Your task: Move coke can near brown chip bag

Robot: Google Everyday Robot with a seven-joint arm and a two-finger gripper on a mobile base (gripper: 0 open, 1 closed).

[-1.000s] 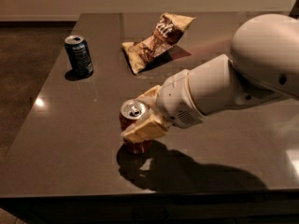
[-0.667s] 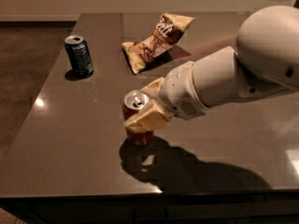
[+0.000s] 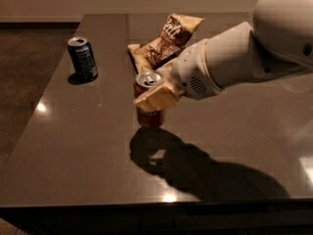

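The coke can is red-brown with a silver top and stands upright, lifted a little above the dark table. My gripper is shut on the can, its tan fingers wrapped around its upper part. The brown chip bag lies on the table just behind the can, toward the far side; the can hides part of its near end. The can's shadow falls on the table in front of it.
A dark blue can stands upright at the left of the table, near the left edge. The white arm reaches in from the right over the table. The table's front edge runs along the bottom.
My gripper has carried the coke can up and away from the front edge, toward the brown chip bag. The blue can and the bag have not moved.
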